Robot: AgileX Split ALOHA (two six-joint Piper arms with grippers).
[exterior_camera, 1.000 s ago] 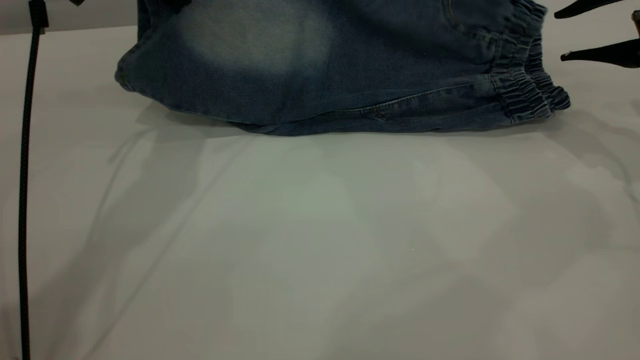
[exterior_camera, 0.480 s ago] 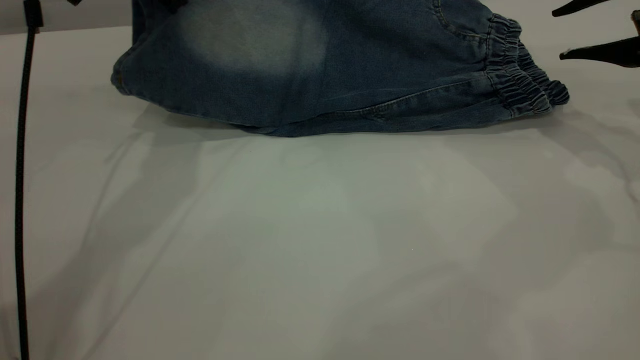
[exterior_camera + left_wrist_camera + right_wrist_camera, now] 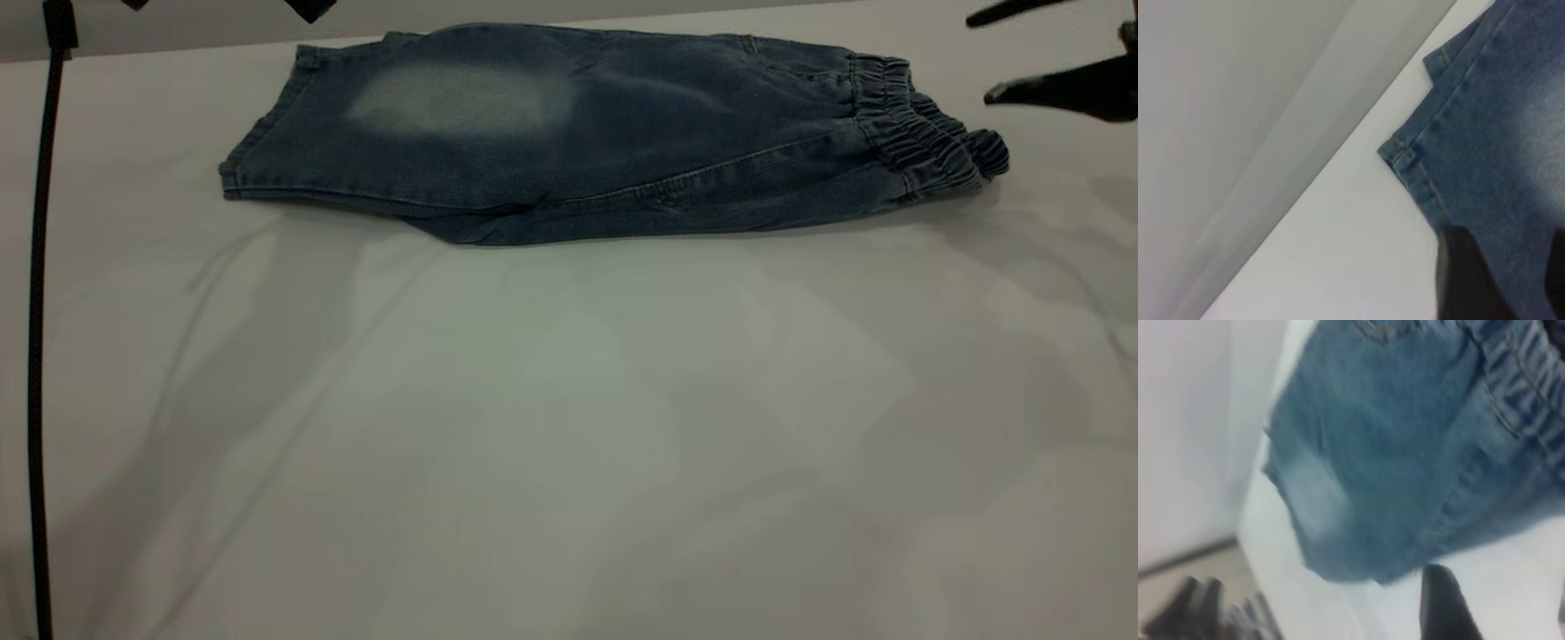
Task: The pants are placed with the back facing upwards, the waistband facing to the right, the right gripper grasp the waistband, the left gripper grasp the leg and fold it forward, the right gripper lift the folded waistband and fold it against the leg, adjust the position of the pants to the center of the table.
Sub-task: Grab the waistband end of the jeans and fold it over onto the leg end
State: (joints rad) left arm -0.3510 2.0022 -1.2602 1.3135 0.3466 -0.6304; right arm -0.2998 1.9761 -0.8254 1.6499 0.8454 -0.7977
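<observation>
Exterior view: the pants [image 3: 613, 151], blue washed-denim shorts folded lengthwise so that one leg lies over the other, rest flat on the white table [image 3: 569, 427] toward its far side. Their long axis runs left to right across the view. The ruched waistband [image 3: 925, 133] points to the right and the hemmed leg opening points to the left; the folded edge forms the near margin, facing the camera. The uppermost layer carries a pale faded patch [image 3: 458, 98] on its left half, and a tan-stitched seam runs obliquely toward the waistband. The printed leg cannot be made out in any view. The right gripper [image 3: 1022, 53] hangs just beyond the waistband at the upper right edge of the view, its two slim fingers spread apart with nothing between them and clear of the cloth. Of the left gripper [image 3: 309, 7] only two dark tips enter at the top edge, one above the far hem corner and the other farther left; its fingers are parted. A black cable [image 3: 40, 338] hangs vertically at the far left. Left wrist view: the hem corner of the pants [image 3: 1485, 153] lies on the table beside its far edge, with a dark finger [image 3: 1465, 280] over the denim. Right wrist view: the faded patch and the gathered waistband [image 3: 1525, 380] appear beneath one dark fingertip [image 3: 1441, 603].
</observation>
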